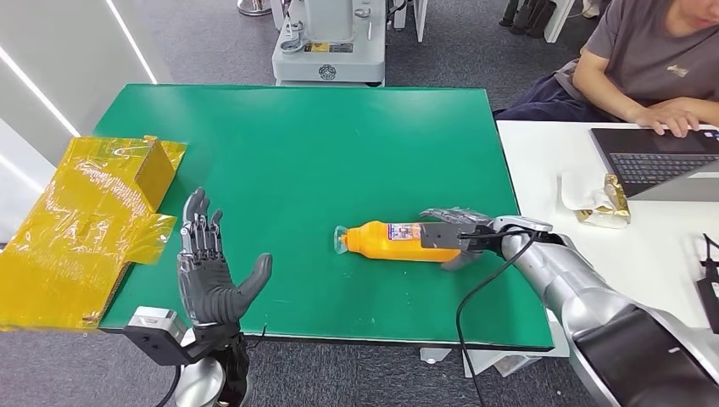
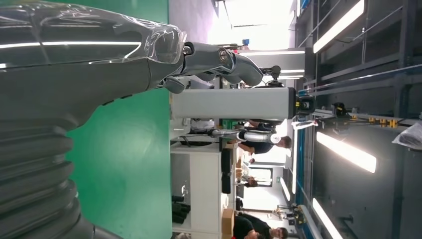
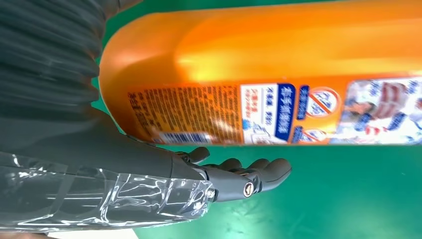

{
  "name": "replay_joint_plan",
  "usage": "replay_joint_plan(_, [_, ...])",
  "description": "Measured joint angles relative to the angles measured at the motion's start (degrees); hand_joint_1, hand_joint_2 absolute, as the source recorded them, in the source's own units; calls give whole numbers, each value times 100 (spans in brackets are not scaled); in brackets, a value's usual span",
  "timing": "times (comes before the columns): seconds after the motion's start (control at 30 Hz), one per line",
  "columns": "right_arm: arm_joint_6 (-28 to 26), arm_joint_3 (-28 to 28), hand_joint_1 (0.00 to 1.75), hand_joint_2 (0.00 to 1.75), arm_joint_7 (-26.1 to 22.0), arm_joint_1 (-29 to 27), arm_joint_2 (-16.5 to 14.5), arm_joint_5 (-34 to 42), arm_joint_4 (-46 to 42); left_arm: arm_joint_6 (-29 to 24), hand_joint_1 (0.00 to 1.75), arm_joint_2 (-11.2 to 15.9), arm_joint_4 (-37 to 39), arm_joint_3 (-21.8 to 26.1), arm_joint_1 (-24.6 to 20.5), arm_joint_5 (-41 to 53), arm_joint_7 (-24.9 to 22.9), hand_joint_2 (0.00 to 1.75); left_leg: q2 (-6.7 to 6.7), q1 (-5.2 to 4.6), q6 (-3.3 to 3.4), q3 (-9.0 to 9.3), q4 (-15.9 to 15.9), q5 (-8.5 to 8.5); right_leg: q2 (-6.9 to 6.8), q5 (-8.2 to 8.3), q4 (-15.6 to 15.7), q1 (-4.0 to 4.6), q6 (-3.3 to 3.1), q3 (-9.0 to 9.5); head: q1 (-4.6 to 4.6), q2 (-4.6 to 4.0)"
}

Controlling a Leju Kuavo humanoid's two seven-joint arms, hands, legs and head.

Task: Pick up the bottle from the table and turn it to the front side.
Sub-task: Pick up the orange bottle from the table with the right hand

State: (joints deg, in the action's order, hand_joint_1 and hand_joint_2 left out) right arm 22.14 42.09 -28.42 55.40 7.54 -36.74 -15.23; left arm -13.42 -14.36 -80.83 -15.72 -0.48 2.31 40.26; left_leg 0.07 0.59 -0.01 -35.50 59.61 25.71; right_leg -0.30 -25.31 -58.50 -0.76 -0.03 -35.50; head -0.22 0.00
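1. Head view: the orange bottle lies on its side on the green desk; the right hand hides its base, fingers around it. Well left of the bottle, the left hand is raised, fingers apart, holding nothing, near yellow wrapping.
2. Left wrist view: the left hand's fingers hang spread above the desk.
3. Right wrist view: the bottle's cap end is cut off; fingers lie along its label.

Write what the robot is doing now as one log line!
right hand: around base end of orange bottle | bottle: lying on green table, cap toward left hand | left hand: raised, holds nothing

Bright even light, blown-out ceiling glare
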Motion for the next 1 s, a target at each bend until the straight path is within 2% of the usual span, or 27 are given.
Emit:
replay_joint_plan(0.3, [-290, 5, 0, 175, -85, -270, 98, 127, 4, 94, 0, 0, -15, 0, 40, -2, 0, 175, 2, 0, 0, 1, -1, 1, 2, 0, 0, 0, 0, 0, 0, 0])
replay_joint_plan(0.33, [-314, 5, 38, 175, -93, -281, 100, 126, 3, 88, 0, 0, -15, 0, 40, -2, 0, 175, 3, 0, 0, 1, -1, 1, 3, 0, 0, 0, 0, 0, 0, 0])
replay_joint_plan(0.43, [-355, 5, 168, 175, -101, -297, 102, 120, 2, 63, 0, 0, -17, 0, 40, -2, 0, 175, 3, 0, 0, 2, -1, 1, 3, 0, 1, 0, 0, 0, 1, 0])
replay_joint_plan(0.47, [-374, 5, 175, 175, -104, -298, 103, 119, 2, 58, 0, 0, -19, 0, 41, -2, 0, 175, 3, 1, 0, 2, -1, 1, 3, 0, 1, 0, 0, 0, 1, 0])
replay_joint_plan(1.0, [-850, 5, 175, 175, -272, -395, 131, 98, -37, 135, 0, 0, -30, 0, 41, -24, 0, 175, 4, 0, 0, 4, 0, 1, 4, 1, 1, 0, 0, 2, 0, 0])
